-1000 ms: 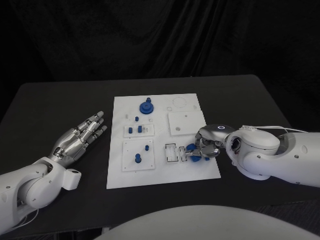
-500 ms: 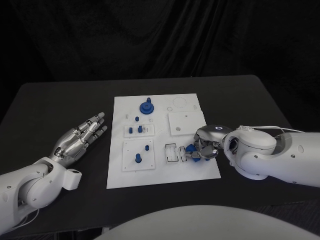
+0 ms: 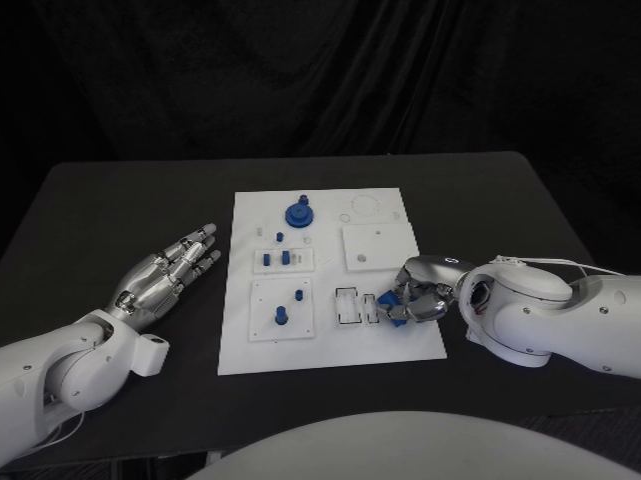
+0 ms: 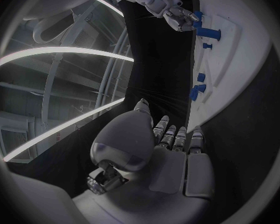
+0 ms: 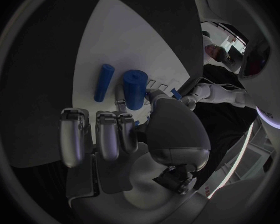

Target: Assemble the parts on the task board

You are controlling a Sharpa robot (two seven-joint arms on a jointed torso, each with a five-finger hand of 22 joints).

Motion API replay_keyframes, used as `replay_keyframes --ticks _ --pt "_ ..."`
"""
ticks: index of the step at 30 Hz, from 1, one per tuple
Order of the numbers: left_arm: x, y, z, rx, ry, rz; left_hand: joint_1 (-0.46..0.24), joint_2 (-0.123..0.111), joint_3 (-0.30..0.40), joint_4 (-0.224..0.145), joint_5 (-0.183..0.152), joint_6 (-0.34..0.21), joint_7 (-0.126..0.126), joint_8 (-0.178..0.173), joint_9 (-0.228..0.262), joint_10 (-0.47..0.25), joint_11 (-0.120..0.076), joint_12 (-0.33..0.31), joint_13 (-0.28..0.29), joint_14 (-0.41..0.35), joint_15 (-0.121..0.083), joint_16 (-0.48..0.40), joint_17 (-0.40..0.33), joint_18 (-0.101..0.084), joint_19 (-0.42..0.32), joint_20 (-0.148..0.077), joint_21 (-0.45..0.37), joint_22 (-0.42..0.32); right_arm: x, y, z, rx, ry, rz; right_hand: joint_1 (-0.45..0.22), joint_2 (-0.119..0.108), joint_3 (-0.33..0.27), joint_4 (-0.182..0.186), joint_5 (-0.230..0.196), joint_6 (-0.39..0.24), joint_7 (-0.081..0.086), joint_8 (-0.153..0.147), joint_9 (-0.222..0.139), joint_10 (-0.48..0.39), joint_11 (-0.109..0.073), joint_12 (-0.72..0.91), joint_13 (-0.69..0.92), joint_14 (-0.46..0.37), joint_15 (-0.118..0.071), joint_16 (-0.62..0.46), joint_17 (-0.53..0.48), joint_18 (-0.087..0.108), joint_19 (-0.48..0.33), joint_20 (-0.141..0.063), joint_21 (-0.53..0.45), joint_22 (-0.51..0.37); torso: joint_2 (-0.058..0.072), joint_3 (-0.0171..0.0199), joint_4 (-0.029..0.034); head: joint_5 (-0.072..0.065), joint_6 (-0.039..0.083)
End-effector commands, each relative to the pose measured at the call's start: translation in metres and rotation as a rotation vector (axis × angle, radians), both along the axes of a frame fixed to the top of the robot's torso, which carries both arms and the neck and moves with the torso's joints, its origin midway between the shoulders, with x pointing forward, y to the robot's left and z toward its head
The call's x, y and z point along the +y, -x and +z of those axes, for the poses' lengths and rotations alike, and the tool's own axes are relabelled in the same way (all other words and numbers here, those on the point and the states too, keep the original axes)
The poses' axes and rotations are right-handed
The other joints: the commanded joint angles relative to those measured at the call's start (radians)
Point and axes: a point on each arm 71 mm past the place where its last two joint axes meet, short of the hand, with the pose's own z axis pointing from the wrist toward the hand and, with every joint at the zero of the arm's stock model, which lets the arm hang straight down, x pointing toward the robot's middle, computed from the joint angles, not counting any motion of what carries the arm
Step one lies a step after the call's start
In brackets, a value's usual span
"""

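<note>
A: Surface?
B: Black bench [image 3: 118, 210], matte, dark curtain [image 3: 320, 80] hanging behind its far edge. White task board [image 3: 327, 350] sits mid-bench, long side running near to far.

A: Parts?
B: Blue parts [image 3: 299, 213] stand on the board: a big round one near the far edge, small pegs in the plates along its left side. More sit at the board's right edge under the right hand.

A: Right hand?
B: Right hand [image 3: 418, 298] is over the board's right edge, fingers curled down around blue pieces. The right wrist view shows a thick blue cylinder [image 5: 134, 88] at its fingertips and a thinner blue rod [image 5: 103, 82] lying just beside it on the board. Can't tell if it actually clamps the cylinder or just touches it.

A: Left hand?
B: Left hand [image 3: 165, 275] is held above the bench left of the board, fingers straight and slightly apart, holding nothing.
</note>
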Motion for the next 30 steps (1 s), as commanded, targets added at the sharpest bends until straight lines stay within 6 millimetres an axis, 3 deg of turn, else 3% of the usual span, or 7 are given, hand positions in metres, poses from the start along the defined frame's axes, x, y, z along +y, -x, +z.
replay_keyframes --ticks 1,11,16,23,27,30 --pt "-0.001 0.0 0.004 -0.043 0.045 0.002 0.009 -0.002 0.005 0.0 0.004 -0.014 -0.005 -0.001 -0.002 -0.001 0.008 0.003 -0.001 0.0 0.005 -0.004 -0.002 0.011 -0.001 0.006 -0.004 0.001 0.0 0.001 0.006 0.013 -0.179 -0.091 0.007 0.036 0.143 -0.126 0.01 0.003 -0.004 0.008 0.017 0.104 -0.008 0.003 0.263 0.098 0.002 -0.004 0.223 -0.014 0.074 -0.001 -0.001 0.24 0.0 0.0008 0.0 0.01 0.0" --pt "-0.003 0.0 0.004 -0.043 0.046 0.001 0.008 -0.002 0.004 0.004 0.003 -0.006 0.009 0.002 -0.001 0.0 0.004 0.004 -0.001 0.0 0.004 -0.004 -0.002 0.012 -0.001 0.006 -0.004 0.001 0.007 0.0 0.016 0.083 -0.306 -0.161 -0.024 0.04 0.15 -0.114 -0.004 0.005 -0.004 0.009 0.028 0.104 -0.009 0.003 0.263 0.096 0.003 -0.008 0.214 -0.012 0.072 0.001 -0.006 0.237 -0.001 -0.0014 0.001 0.032 0.0" --pt "-0.003 0.0 0.004 -0.043 0.045 0.001 0.008 -0.003 0.004 0.004 0.003 -0.006 0.011 0.002 0.0 0.0 0.003 0.004 0.0 0.0 0.004 -0.004 -0.002 0.012 -0.001 0.006 -0.004 0.001 0.008 -0.002 0.014 0.111 -0.318 -0.174 -0.041 0.044 0.153 -0.106 -0.024 -0.001 -0.003 0.007 0.035 0.104 -0.008 0.003 0.263 0.095 0.005 -0.009 0.211 -0.011 0.07 0.003 -0.008 0.236 0.0 -0.0019 0.003 0.034 0.0" --pt "-0.003 0.0 0.004 -0.043 0.044 0.001 0.008 -0.003 0.004 0.004 0.003 -0.006 0.011 0.002 0.0 0.0 0.003 0.004 0.0 0.0 0.004 -0.004 -0.002 0.012 -0.001 0.006 -0.004 0.001 0.014 -0.003 0.011 0.142 -0.314 -0.166 -0.066 0.048 0.153 -0.093 -0.077 -0.012 0.001 0.002 0.045 0.104 -0.005 0.003 0.263 0.095 0.008 -0.01 0.207 -0.01 0.069 0.006 -0.011 0.235 0.001 -0.002 0.0019 0.038 0.0" --pt "-0.004 0.0 0.004 -0.043 0.046 -0.001 0.008 -0.003 0.003 0.005 0.003 -0.005 0.013 0.003 0.0 0.0 0.003 0.004 0.0 0.0 0.003 -0.004 -0.002 0.012 -0.001 0.006 -0.004 0.001 0.02 -0.004 0.009 0.161 -0.308 -0.15 -0.091 0.054 0.146 -0.074 -0.153 -0.016 0.004 -0.004 0.051 0.104 -0.002 0.003 0.263 0.094 0.011 -0.012 0.202 -0.01 0.067 0.009 -0.014 0.234 0.001 -0.0034 0.0036 0.035 0.0" --pt "-0.004 0.0 0.003 -0.043 0.046 -0.002 0.008 -0.003 0.003 0.005 0.003 -0.006 0.014 0.003 0.0 -0.001 0.003 0.004 -0.001 0.0 0.003 -0.004 -0.002 0.013 -0.001 0.006 -0.004 0.001 0.023 -0.006 0.007 0.177 -0.299 -0.14 -0.096 0.054 0.143 -0.07 -0.172 -0.021 0.006 -0.009 0.051 0.104 0.0 0.003 0.263 0.093 0.012 -0.013 0.2 -0.009 0.066 0.01 -0.017 0.233 0.001 -0.0033 0.0041 0.035 0.0"
